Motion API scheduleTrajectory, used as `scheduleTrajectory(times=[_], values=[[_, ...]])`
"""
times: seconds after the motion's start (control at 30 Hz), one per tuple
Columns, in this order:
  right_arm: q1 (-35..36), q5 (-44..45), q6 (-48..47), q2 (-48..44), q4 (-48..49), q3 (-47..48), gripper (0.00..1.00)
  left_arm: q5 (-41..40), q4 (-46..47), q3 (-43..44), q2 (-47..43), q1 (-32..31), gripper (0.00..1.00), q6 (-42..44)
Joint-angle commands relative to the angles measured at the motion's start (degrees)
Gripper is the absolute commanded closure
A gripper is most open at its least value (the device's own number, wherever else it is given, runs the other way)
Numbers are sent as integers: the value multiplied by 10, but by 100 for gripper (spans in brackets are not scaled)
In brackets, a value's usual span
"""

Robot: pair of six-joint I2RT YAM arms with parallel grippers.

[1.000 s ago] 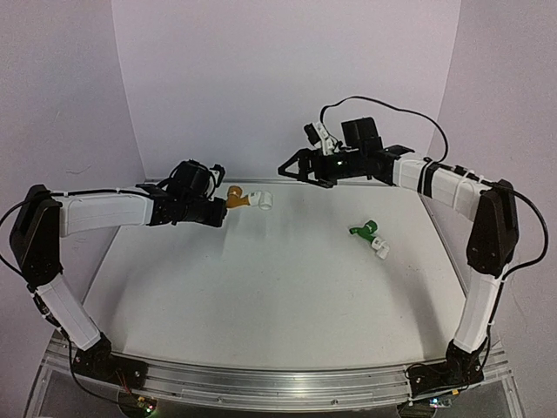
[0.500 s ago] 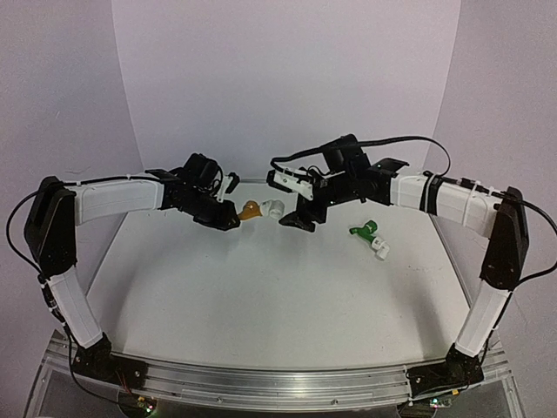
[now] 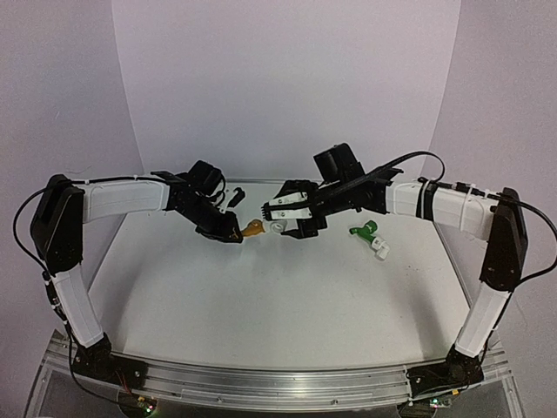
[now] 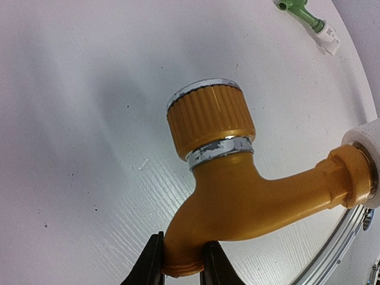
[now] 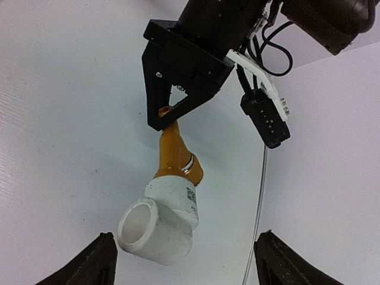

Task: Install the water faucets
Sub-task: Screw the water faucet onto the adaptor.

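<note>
Right gripper (image 5: 184,264) arrived, spread around smooth white fitting (image 5: 159,224), left gripper (image 4: 181,264) clenching glossy orange faucet (image 4: 237,190)

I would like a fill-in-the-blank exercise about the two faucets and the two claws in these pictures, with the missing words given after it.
1. The left claw is shut on a faucet whose colour is ____.
2. The green faucet lies on the table, on the robot's ____ side of the held one.
3. The right claw stands ____, with one finger on each side of the white fitting.

Missing words: orange-yellow; right; open.
</note>
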Motion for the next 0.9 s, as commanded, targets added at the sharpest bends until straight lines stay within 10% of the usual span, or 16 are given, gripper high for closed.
scheduleTrajectory(times=[0.0, 0.47, 0.87], values=[[7, -17, -38, 25, 19, 2, 20, 37, 10, 38, -7, 0, 100, 16], [12, 15, -7, 62, 68, 14, 59, 32, 8, 46, -5, -5, 100, 18], [13, 31, 407, 84, 103, 44, 95, -188, 92, 36, -33, -10, 100, -71]])
